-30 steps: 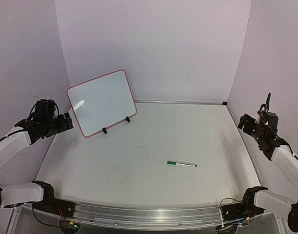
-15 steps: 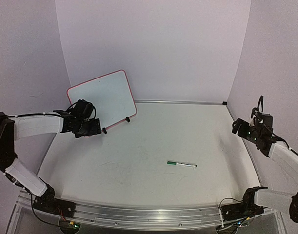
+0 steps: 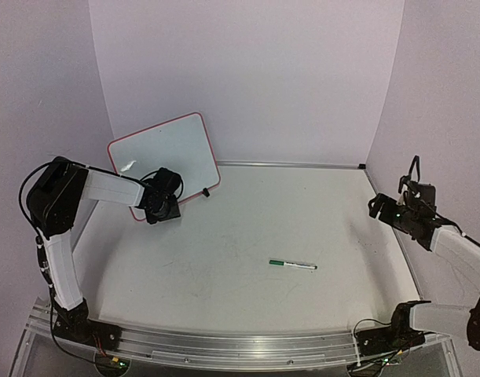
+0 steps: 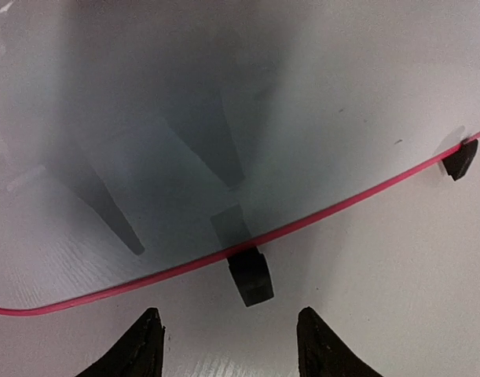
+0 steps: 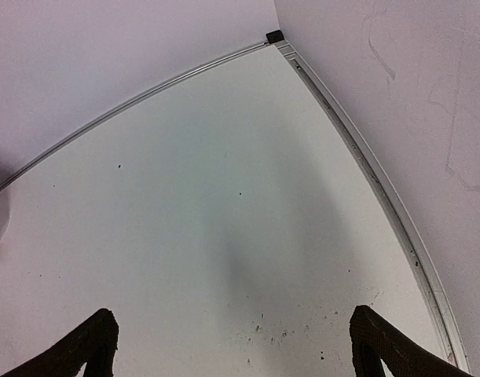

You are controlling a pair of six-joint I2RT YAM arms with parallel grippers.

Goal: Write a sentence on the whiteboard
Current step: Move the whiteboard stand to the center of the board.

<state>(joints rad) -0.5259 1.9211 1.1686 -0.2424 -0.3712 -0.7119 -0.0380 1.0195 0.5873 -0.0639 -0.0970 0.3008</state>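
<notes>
Worktop: a flat white worktop (image 3: 247, 228) is bounded at the far side by a thin metal rail (image 3: 287, 164) and enclosed by lilac walls (image 3: 247, 71). A broad stretch of its surface lies between the two arms.

Whiteboard: the small glossy white board with a thin pink-red frame (image 3: 165, 161) is stood at the far left of the worktop, tilted back towards the wall corner. In the left wrist view its face (image 4: 224, 102) fills the upper part, and the fingers' shadows are cast on it.

Left end effector: the black left end effector (image 3: 165, 208) is held at the board's lower edge. Its fingers are spread apart (image 4: 228, 318) and nothing is gripped. The nearer foot lies just ahead of the gap, apart from both tips.

Right end effector: the black right end effector (image 3: 379, 207) is held at the right edge, well apart from the board. Its fingers are spread wide (image 5: 232, 338) over bare worktop. Only its wrist view shows the far right corner and side rail (image 5: 365, 173) close up.

Marker: a slim green-capped white marker pen (image 3: 293, 265) is laid flat near the middle, and is seen only from above.

Clip feet: two small black clip feet (image 4: 250, 276) (image 4: 459, 159) are fitted on the frame's bottom edge.
</notes>
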